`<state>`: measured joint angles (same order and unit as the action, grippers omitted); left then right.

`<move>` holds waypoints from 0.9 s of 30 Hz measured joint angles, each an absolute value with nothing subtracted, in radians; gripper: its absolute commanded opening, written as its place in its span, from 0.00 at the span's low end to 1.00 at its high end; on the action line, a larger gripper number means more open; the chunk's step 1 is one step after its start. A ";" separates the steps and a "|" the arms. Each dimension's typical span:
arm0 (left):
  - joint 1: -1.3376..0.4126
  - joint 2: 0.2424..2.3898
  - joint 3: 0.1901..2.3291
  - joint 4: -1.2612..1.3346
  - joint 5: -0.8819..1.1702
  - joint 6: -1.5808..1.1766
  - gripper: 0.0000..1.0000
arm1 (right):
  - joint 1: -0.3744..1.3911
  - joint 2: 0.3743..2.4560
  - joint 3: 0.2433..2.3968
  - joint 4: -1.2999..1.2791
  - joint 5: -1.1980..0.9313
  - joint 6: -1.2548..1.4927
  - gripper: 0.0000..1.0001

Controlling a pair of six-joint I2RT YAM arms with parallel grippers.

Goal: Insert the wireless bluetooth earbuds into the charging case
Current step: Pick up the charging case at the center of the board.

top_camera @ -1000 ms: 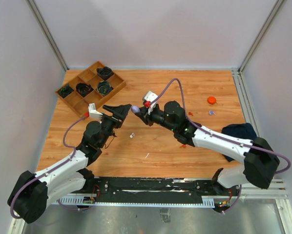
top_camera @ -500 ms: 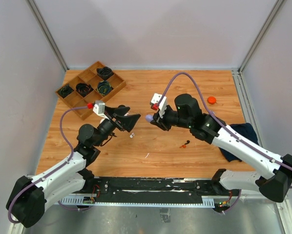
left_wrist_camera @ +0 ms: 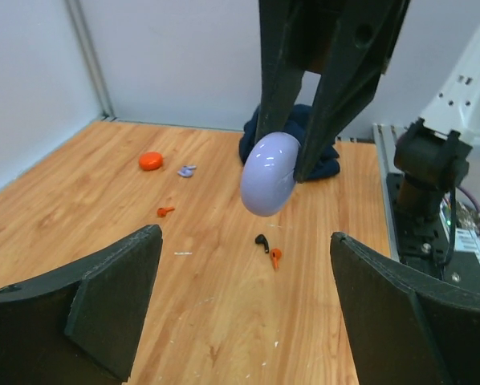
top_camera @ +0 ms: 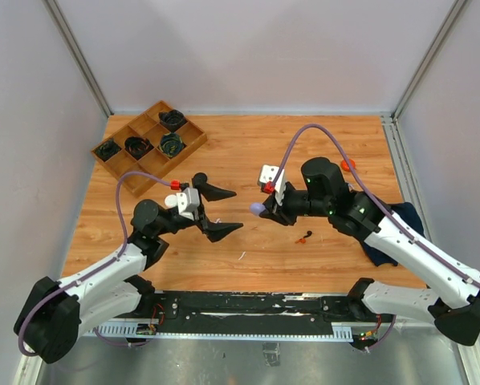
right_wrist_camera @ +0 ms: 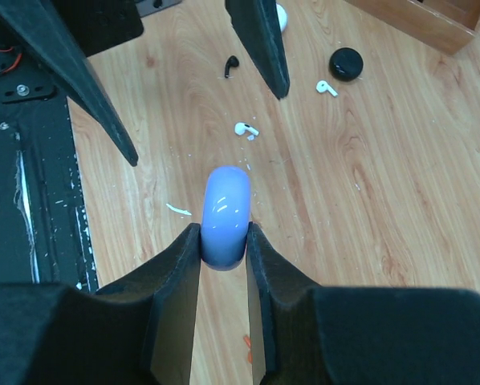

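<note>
Earbuds (top_camera: 306,237), one black and one orange, lie loose on the table (top_camera: 248,152) just right of centre. Right hand (top_camera: 262,210) pinches a pale purple case (right_wrist_camera: 226,204) edge-on. Facing it, the left hand (top_camera: 221,211) gapes wide and holds nothing.

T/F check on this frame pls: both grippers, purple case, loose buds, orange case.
1. The right gripper is shut on the pale purple case. True.
2. The left gripper holds an earbud. False: open and empty.
3. The pale purple case rests on the table. False: it is held on edge, in the air.
4. A black earbud and an orange earbud lie close together on the table. True.
5. The orange round case lies on the table's left half. False: right half.
</note>
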<state>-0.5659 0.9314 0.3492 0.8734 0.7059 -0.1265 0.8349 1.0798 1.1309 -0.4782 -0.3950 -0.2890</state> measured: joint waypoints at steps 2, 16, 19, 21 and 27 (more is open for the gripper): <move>-0.566 0.958 0.363 0.874 0.757 -0.098 0.87 | 0.835 1.074 1.131 -0.485 -0.412 -0.297 0.16; -0.566 1.092 0.463 0.883 0.951 -0.060 0.57 | 0.835 1.096 1.131 -0.490 -0.514 -0.324 0.15; -0.567 1.101 0.469 0.885 0.960 -0.069 0.53 | 0.835 1.097 1.131 -0.478 -0.521 -0.324 0.15; -0.569 1.106 0.471 0.886 0.963 -0.073 0.52 | 0.835 1.098 1.131 -0.467 -0.525 -0.324 0.15; -0.575 1.119 0.471 0.886 0.962 -0.092 0.51 | 0.835 1.099 1.131 -0.447 -0.532 -0.324 0.15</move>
<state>-0.5755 1.1194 0.4713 0.8856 0.9623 -0.0921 0.8349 1.0992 1.1309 -0.4469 -0.5323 -0.3241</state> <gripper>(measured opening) 0.516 0.265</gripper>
